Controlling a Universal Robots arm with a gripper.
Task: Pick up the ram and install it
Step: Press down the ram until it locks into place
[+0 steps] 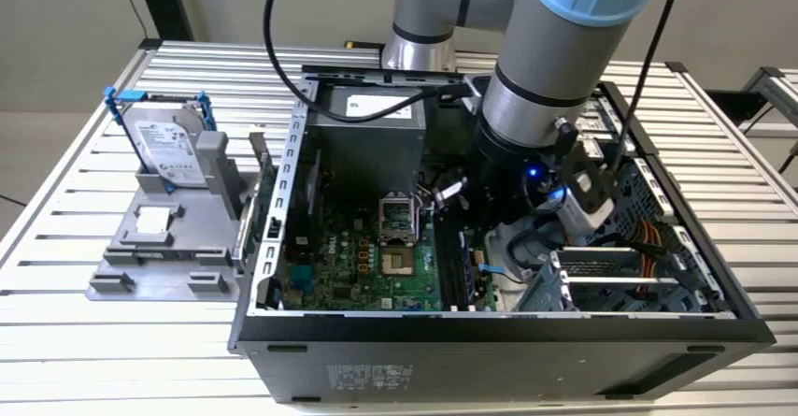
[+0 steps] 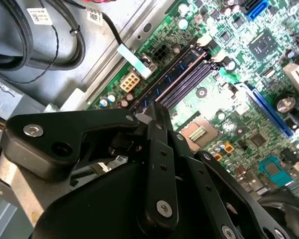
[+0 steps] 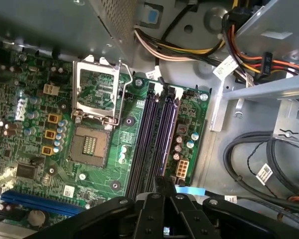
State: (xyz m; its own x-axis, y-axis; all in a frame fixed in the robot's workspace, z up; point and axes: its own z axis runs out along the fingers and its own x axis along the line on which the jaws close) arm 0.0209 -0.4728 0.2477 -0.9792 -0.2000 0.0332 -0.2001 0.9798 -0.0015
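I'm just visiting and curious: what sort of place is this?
Probably a robotics lab or test bench for computer assembly. A robot arm reaches into an open computer case on a slatted metal table, beside a grey fixture holding a hard drive.

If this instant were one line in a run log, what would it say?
gripper: inside the open case, above the slots | ram: standing in the outermost slot | hard drive: on stand outside case

The ram (image 3: pixel 168 134) is a thin bluish stick, standing on edge in the outermost slot. In the exterior view it runs 12-to-6 o'clock, at 3 o'clock from the CPU socket.
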